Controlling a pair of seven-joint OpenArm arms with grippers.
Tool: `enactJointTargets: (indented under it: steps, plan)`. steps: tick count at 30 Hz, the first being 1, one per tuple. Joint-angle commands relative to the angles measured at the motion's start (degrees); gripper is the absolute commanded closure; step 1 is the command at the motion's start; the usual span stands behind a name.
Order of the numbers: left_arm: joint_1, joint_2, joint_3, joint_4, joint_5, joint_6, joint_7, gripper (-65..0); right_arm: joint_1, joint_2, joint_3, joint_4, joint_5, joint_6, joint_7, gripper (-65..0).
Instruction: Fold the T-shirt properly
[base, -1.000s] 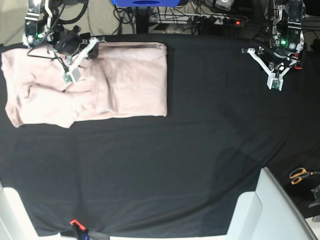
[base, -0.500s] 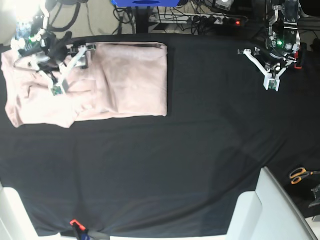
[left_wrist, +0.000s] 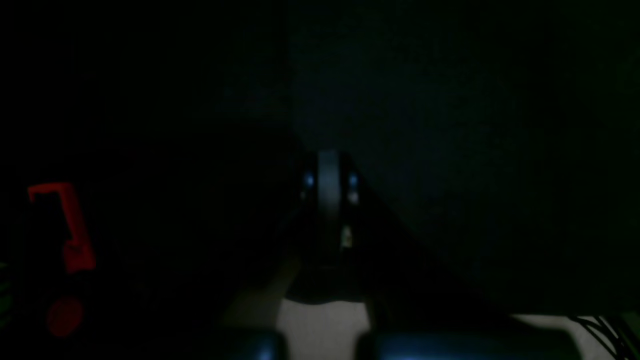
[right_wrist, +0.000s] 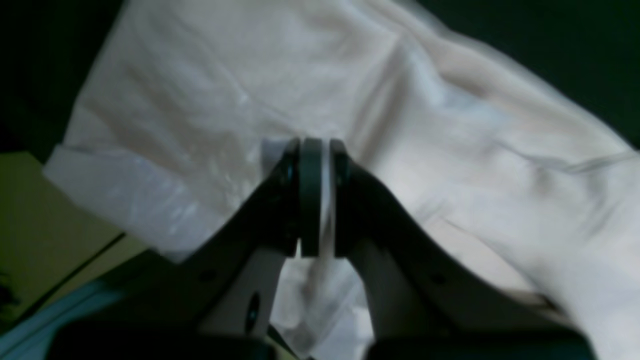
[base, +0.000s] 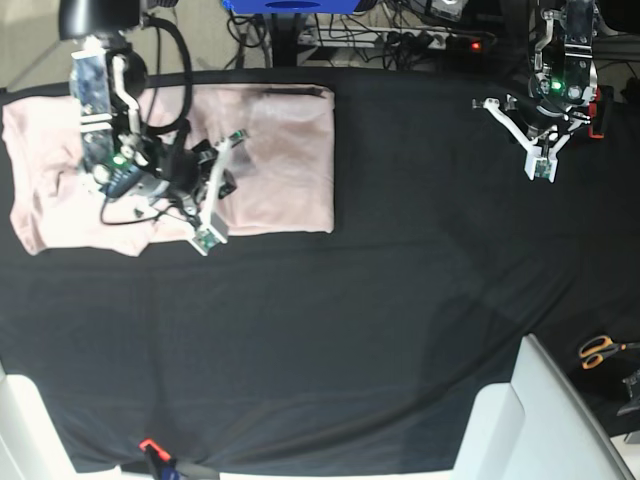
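The pale pink T-shirt (base: 285, 160) lies partly folded at the far left of the black cloth. My right gripper (base: 205, 238) hangs over its near edge. In the right wrist view its jaws are pressed together, and the right gripper (right_wrist: 315, 147) has nothing pinched between them. The cloth below is rumpled and blurred. My left gripper (base: 540, 168) is far off at the back right. It is dim in its own view, where the left gripper (left_wrist: 328, 162) is shut and empty above the black cloth.
The black cloth (base: 350, 330) covers the table. Orange-handled scissors (base: 600, 350) lie at the right edge beside a white panel (base: 545, 420). A red clip (base: 150, 445) sits at the near edge. Cables and a power strip (base: 430, 40) run behind the table.
My right arm has swept from the shirt's back left corner down and right to its near edge. The left arm has barely shifted.
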Motion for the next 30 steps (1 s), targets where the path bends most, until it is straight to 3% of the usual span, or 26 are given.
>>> enactJointTargets:
  steps: [1, 7, 13, 18, 20, 23, 28, 30]
  plan:
    - [-0.12, -0.74, -0.35, 0.87, -0.06, 0.08, -0.95, 0.0, 1.49, 0.22, 0.17, -0.71, 0.36, -0.05, 0.69, -3.3]
    - [-0.12, -0.74, -0.35, 0.87, 0.03, 0.08, -0.95, 0.0, 6.06, 0.83, 0.25, -9.94, 0.19, -0.05, 4.21, -3.3]
    - [-0.12, -0.74, -0.35, 0.87, 0.03, 0.08, -0.95, 0.0, 11.95, 4.0, 0.34, -20.84, 0.01, -0.22, 8.25, -3.3]
    - [-0.12, -0.65, -0.35, 0.87, -0.23, 0.08, -0.95, 0.0, 13.01, 7.87, -0.01, -22.42, 0.01, -0.4, 11.24, -3.3]
    - [-0.12, -0.56, -0.35, 0.87, -0.32, 0.08, -0.95, 0.0, 12.75, 9.45, 0.08, -20.14, 0.01, -0.4, 10.89, -3.5]
    - [-0.12, -0.56, -0.35, 0.87, -0.32, 0.08, -0.95, 0.0, 9.76, 10.5, 1.13, -11.78, 0.1, -0.4, 6.05, -4.1]
    - [-0.12, 0.84, -0.79, 0.87, 0.12, 0.08, -0.95, 0.0, 2.99, 10.86, 12.56, 7.21, 0.45, -0.14, -0.19, -4.7]
    - [-0.12, 0.93, -0.7, 0.87, 0.12, 0.08, -0.95, 0.0, 1.84, 10.86, 18.28, 11.25, 0.45, -0.05, -0.71, -9.5]
